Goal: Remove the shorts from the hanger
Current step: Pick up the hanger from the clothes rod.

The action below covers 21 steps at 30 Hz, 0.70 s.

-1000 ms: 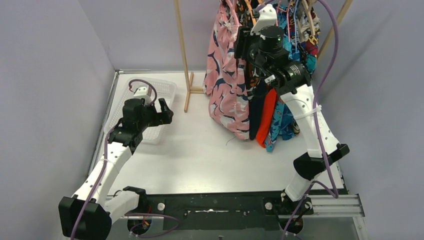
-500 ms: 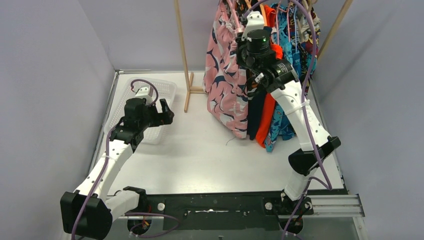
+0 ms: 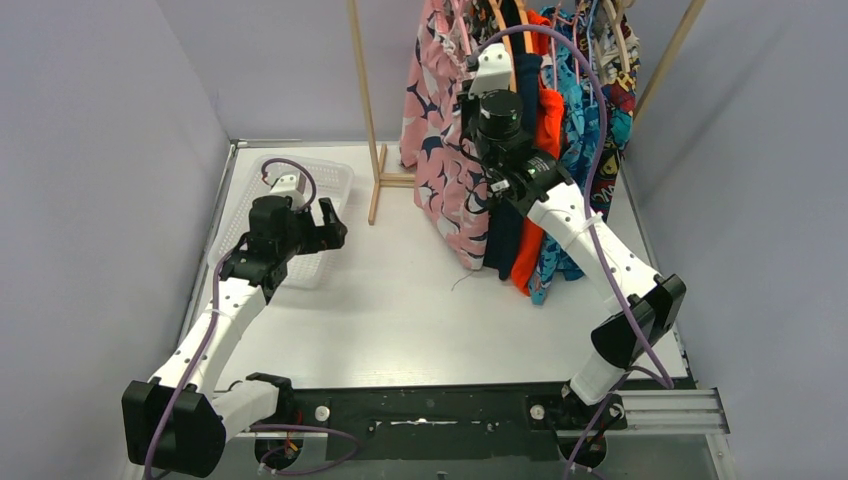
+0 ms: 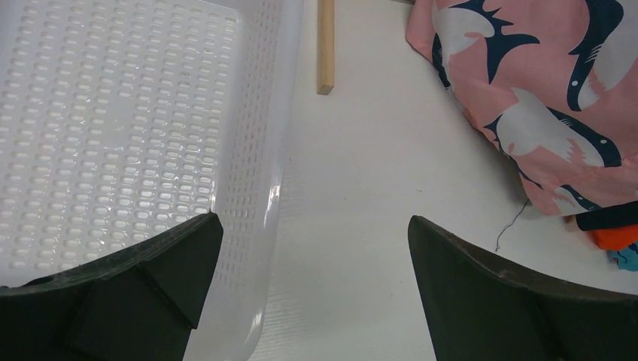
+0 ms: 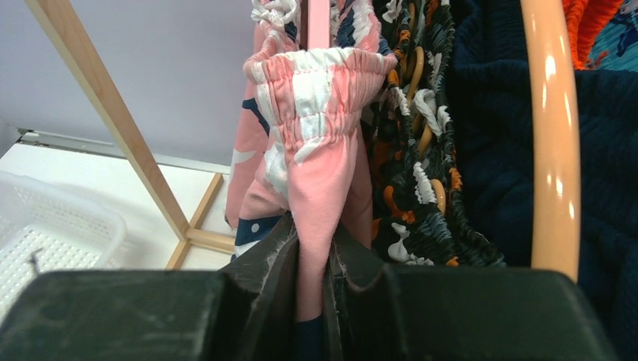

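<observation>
Right arm reaches up and forward toward 12 o'clock, wrist level with the waistbands. The right gripper (image 5: pixel 314 252) is pinched narrowly on a fold of the pink shorts (image 5: pixel 312 113), just below the elastic waistband. These hang from the wooden rack (image 3: pixel 362 90) at the table's 1 o'clock, touching the black orange-print shorts (image 5: pixel 410 150) at their 3 o'clock. Left arm is bent, with the left gripper (image 4: pixel 312 256) spread wide above the rim of the white perforated basket (image 4: pixel 113 113) at 10 o'clock.

Upper centre: pink shorts (image 3: pixel 435 150), navy-white print; black shorts (image 5: pixel 410 150), orange-white print; plain navy shorts (image 5: pixel 489 165); orange-red shorts (image 3: pixel 548 120). Left: white perforated basket (image 4: pixel 113 113).
</observation>
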Tool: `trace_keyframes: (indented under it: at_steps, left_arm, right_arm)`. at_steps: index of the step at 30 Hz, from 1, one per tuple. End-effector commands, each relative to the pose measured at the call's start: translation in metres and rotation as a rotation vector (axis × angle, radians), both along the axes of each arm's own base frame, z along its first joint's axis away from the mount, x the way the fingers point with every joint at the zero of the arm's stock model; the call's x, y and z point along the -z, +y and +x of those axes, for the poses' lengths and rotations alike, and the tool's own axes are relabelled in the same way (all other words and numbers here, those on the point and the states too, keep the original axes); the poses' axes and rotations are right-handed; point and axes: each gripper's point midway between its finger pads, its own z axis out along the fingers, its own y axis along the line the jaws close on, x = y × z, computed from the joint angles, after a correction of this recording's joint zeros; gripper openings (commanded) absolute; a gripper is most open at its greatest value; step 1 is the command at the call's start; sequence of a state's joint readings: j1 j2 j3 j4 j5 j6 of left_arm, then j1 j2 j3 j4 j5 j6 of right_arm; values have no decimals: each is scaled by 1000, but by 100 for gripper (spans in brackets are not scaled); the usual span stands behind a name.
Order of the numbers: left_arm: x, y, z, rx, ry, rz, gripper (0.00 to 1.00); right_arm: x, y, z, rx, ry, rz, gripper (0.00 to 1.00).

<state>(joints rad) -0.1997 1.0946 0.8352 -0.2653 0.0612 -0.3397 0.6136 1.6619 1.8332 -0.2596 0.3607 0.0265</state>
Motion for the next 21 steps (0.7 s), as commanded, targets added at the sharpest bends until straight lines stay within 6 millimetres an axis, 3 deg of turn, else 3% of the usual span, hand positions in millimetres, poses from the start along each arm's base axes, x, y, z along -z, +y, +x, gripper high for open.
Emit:
trace_keyframes:
  at_steps: [1,21]
  left_arm:
    - [-24,-1,8,11,-71,-19,97]
    - [-24,-1,8,8,-71,-29,97]
  right_arm:
    - [-73,-1,-7,42,-251,101,0]
    - [-106,7,-36,52,-271,87,0]
